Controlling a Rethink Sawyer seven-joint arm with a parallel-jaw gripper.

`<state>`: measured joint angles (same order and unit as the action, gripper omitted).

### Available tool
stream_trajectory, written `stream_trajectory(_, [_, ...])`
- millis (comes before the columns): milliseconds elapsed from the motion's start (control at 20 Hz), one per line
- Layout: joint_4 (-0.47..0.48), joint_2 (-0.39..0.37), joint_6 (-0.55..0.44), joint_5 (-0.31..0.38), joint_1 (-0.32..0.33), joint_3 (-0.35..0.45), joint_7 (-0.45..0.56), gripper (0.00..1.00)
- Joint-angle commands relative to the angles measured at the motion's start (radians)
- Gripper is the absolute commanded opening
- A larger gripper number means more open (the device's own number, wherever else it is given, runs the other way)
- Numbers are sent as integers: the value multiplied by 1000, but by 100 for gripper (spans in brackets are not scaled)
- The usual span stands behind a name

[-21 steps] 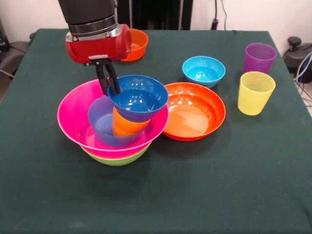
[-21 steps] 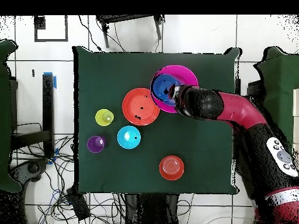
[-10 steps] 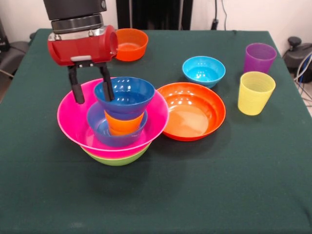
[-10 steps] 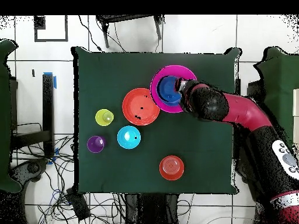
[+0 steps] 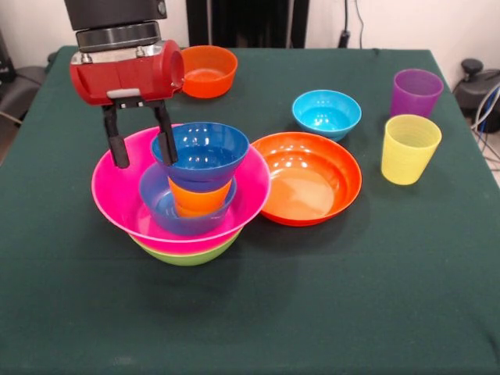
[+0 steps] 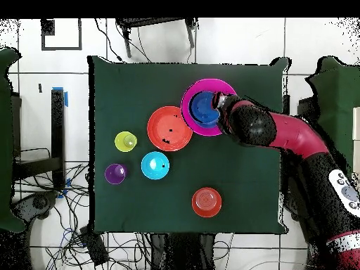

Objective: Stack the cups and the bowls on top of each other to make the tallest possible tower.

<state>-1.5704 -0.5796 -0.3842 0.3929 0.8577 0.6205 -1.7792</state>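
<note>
My tool (image 5: 141,145) hangs open, empty; tower (image 5: 187,187) five high; three bowls, two cups remain.

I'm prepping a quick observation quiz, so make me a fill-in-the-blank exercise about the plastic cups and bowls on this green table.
1. The dark blue plastic bowl tops the tower, sitting on an upright ____ cup.
2. The big pink plastic bowl rests in a lime ____ bowl.
3. The robot's claw is ____, holding nothing.
4. The translucent purple plastic cup stands behind the translucent ____ cup.

Missing words: orange; green; open; yellow
</note>
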Motion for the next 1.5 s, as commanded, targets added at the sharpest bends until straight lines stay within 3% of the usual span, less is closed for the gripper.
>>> stream_trajectory(50, [-38,-12,3,52,-26,-6,15,100])
stream_trajectory(300, [-185,-108,77,54,-46,-40,-88,100])
stream_trajectory(500, [-376,-305,13,-32,-33,-34,-151,100])
stream_trajectory(700, [-528,-467,-14,-137,-2,3,-168,100])
stream_trajectory(800, [-603,-582,-47,-224,10,26,-153,100])
stream_trajectory(950, [-662,-756,-178,-378,-10,-1,-56,100])
stream_trajectory(1100, [-630,-784,-247,-351,-63,-75,-38,100])
stream_trajectory(1350, [-604,-613,-55,-190,-99,-122,-112,100])
stream_trajectory(1500, [-566,-521,39,-134,-150,-182,-143,100])
